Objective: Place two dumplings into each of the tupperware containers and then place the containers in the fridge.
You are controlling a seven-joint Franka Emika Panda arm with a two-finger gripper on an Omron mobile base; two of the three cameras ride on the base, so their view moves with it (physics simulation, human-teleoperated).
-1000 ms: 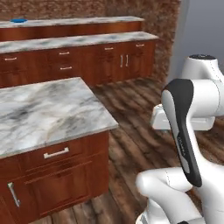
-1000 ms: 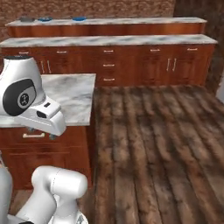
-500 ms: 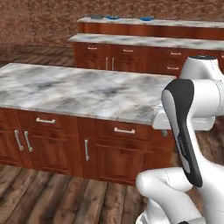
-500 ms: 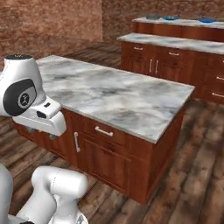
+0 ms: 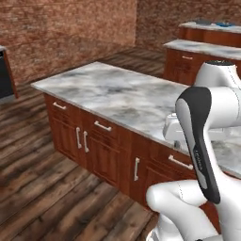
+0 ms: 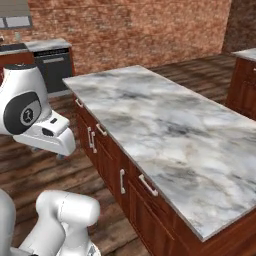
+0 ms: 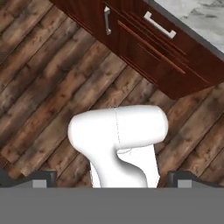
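Note:
The dumplings and the fridge can't be made out; the small grey and blue things on the far counter may be the tupperware containers. My gripper (image 7: 111, 180) hangs folded in close to the robot and points down at the wooden floor (image 7: 48, 83). It is open: its two dark fingertips (image 7: 40, 176) stand far apart at the bottom corners of the hand view, with nothing held between them. In the right base view the hand (image 6: 50, 136) sits left of the island, above the floor.
A marble-topped island (image 6: 170, 125) with red-brown drawers and doors (image 5: 101, 150) stands close ahead. Brick walls (image 6: 135, 30) close off the back. A dark appliance (image 6: 56, 67) sits under a counter at the far left. More counters (image 5: 202, 47) lie at the far right.
The whole picture has swung: the base has turned, so the island now shows from another corner and more of the brick wall has come into view. The arm keeps its folded pose.

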